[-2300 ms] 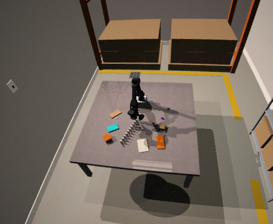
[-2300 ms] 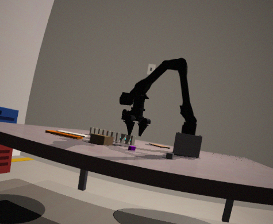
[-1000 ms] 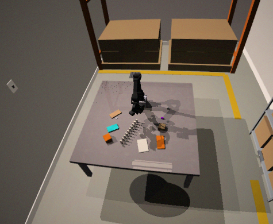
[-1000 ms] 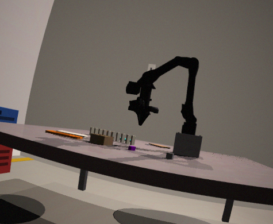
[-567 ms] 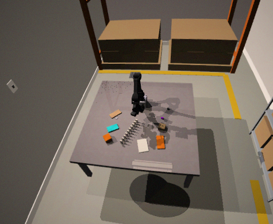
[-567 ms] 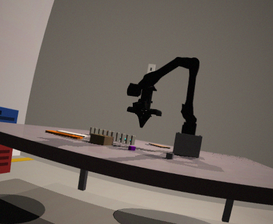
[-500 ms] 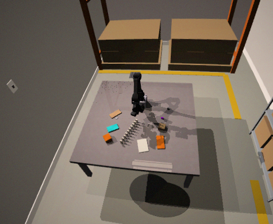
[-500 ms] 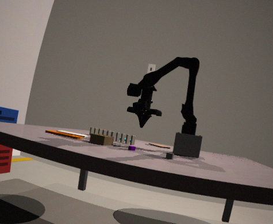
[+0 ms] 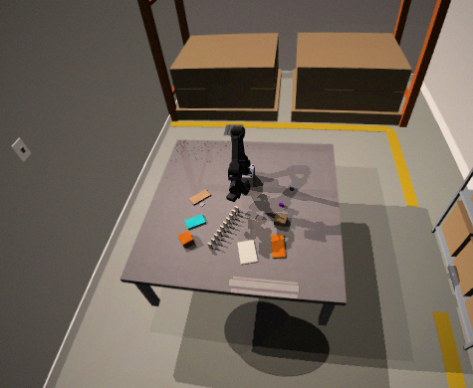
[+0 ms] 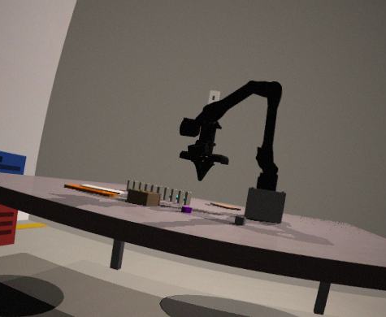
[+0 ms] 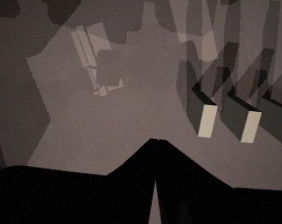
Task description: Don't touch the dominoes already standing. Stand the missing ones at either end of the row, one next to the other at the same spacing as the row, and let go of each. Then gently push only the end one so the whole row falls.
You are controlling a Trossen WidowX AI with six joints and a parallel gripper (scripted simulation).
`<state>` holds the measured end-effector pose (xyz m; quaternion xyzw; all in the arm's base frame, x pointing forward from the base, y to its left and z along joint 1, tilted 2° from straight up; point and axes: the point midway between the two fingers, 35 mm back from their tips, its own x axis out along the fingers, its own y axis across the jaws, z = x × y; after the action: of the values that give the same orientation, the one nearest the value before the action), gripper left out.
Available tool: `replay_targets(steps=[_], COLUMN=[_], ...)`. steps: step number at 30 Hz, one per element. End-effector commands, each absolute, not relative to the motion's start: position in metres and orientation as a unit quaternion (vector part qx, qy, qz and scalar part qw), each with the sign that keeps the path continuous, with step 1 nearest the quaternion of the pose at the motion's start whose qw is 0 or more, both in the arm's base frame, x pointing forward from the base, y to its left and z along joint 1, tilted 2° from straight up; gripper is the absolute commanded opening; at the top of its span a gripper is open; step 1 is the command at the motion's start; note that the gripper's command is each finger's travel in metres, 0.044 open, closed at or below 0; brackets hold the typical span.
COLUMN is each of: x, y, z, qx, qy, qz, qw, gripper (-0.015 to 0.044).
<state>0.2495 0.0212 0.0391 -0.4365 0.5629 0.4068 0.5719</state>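
Observation:
A slanting row of several thin pale dominoes stands upright mid-table. Its end nearest the arm's base is a domino point(image 9: 236, 209) point(image 10: 188, 198) point(image 11: 207, 121), and its far end is another domino point(image 9: 210, 246) point(image 10: 128, 184). In the wrist view the near-end domino stands right of the fingertips, with a second domino point(image 11: 251, 127) and part of a third beyond it. My gripper point(image 10: 201, 179) point(image 11: 156, 147) is shut and empty, pointing down, above the table near the base end of the row and clear of the dominoes. In the top view the arm hides its fingertips.
Left of the row lie a tan block point(image 9: 199, 197), a teal block point(image 9: 195, 222) and an orange block point(image 9: 186, 239). Right of it are a brown box point(image 9: 281, 219) point(image 10: 144, 197), a purple piece point(image 9: 281, 204) point(image 10: 186, 209), a white slab point(image 9: 247, 252) and an orange slab point(image 9: 278, 248).

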Motion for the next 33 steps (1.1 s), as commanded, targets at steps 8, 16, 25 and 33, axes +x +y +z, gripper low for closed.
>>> replay_targets(steps=[8,16,25,33], x=[0.250,0.250,0.254,0.251], y=[0.021,0.021,0.020,0.019], z=[0.039,0.039,-0.019,-0.042], qx=[-0.440,-0.440,-0.440,-0.440], qy=[0.562,0.562,0.562,0.562], qz=[0.407,0.407,0.407,0.407], qw=[0.571,0.571,0.570,0.570], gripper=[0.0000,0.0000,0.0000,0.0000])
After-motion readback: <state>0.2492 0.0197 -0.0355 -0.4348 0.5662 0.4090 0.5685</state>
